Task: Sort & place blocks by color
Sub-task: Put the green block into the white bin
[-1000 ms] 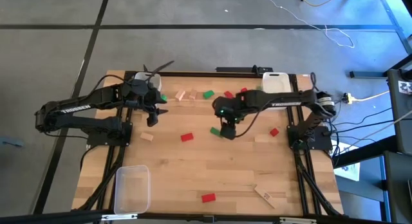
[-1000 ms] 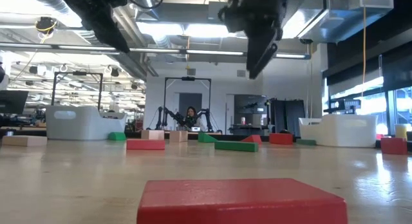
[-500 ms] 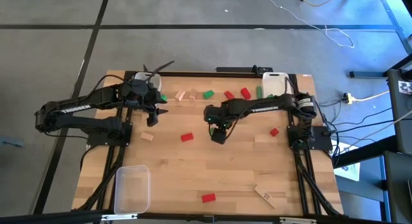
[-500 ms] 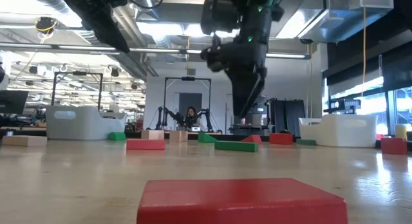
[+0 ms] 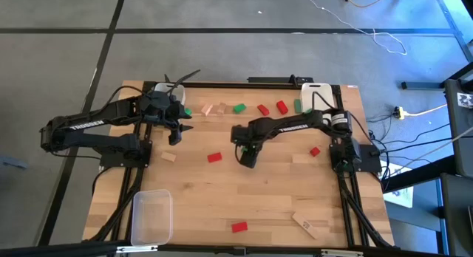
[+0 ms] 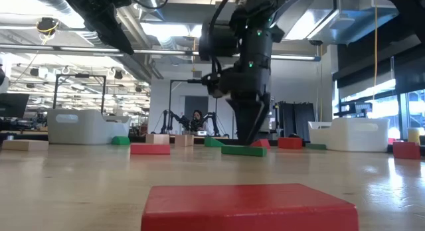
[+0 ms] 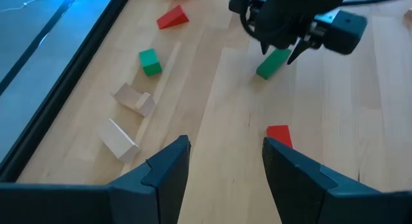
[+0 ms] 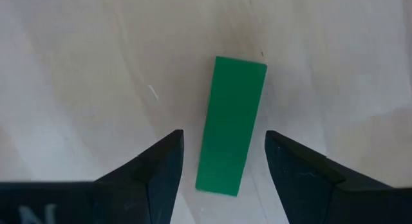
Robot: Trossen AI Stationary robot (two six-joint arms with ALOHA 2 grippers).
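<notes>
Red, green and pale wood blocks lie scattered on the wooden table (image 5: 192, 190). My right gripper (image 8: 223, 139) points straight down, open, low over a long green block (image 8: 232, 124) near the table's middle. One finger stands on each long side of the block without touching it. The block lies flat on the table (image 6: 244, 151); in the high view my right gripper (image 5: 247, 155) hides it. My left gripper (image 5: 175, 135) hangs open and holds nothing above the far left part of the table, fingers (image 7: 168, 165) slanting down.
A red block (image 5: 214, 157) lies just left of my right gripper. Several more blocks line the far edge (image 5: 239, 107), and one red block (image 5: 239, 227) lies near the front. A clear bin (image 5: 151, 215) stands near left and a white bin (image 5: 318, 93) far right.
My right gripper has come down from high above the table to just over the green block, drifting a little toward the table's left and near edges. Its fingers have stayed open. The block has not moved.
</notes>
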